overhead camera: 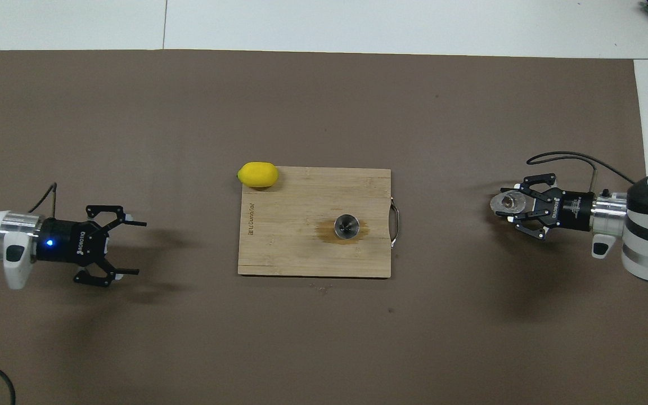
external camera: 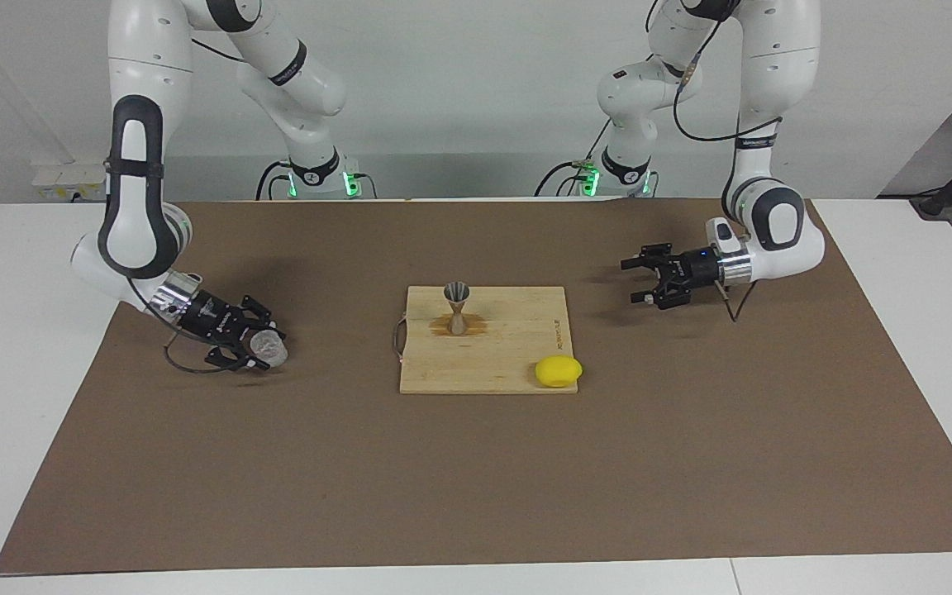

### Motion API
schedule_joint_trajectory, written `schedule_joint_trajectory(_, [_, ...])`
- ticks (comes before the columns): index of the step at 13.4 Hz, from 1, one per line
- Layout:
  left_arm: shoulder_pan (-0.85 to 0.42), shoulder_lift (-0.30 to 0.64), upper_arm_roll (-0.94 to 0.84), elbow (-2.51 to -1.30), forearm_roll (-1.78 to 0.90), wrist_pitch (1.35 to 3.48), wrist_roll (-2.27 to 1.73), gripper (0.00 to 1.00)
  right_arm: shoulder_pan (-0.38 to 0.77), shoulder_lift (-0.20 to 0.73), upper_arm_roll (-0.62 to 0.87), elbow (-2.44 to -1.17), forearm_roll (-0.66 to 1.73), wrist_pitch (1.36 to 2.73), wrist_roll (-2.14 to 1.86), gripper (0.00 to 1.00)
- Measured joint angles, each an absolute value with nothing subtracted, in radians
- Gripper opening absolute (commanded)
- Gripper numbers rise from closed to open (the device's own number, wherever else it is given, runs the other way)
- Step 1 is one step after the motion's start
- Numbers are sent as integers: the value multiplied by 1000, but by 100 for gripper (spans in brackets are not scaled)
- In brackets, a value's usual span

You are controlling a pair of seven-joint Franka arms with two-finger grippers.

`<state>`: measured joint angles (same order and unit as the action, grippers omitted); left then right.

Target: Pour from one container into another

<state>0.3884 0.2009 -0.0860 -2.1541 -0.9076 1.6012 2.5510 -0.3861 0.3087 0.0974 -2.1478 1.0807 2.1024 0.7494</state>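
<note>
The grasp is on: the right end effector (external camera: 254, 351) is clamped around the glass (external camera: 269, 348), which sits on the brown mat (external camera: 476, 479) at the right arm's end of the tabletop, well apart from the cutting board (external camera: 492, 364). By the look of it, this is the pick-up step, with the pour yet to come.

The jigger (external camera: 456, 307) stands upright on the cutting board, in the middle of a damp brown patch, with a lemon (external camera: 559, 371) at the board's corner farther from the robots.

The next move calls for a level lift, so nothing slops out, then a carry over to the jigger's narrow mouth and a slow tilt; that mouth is small, so aim will matter.

On pose: the right arm is bent low, its wrist angled down toward the mat and its end effector reaching in sideways at the glass. The left end effector (external camera: 645, 281) hovers above the mat at the left arm's end, level, fingers spread wide and empty, pointing toward the board. That arm is moving back, away from the board.
</note>
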Motion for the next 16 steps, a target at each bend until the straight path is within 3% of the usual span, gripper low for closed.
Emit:
schedule_joint_trajectory(3, [464,159,-85,-2045,-718,1590,2408,100,-350,265,98,-2145,1078,2108,778,0])
schedule_joint_trajectory(8, [474,32,-99,-1954,-441,1590,1996,100,-169,173,100,-2142,968,2227,994,0])
schedule_joint_trajectory(16, [318,-105,-118,-1905,-248,1617,1274,100,62,154,103,-2056,655,2280,1393,0])
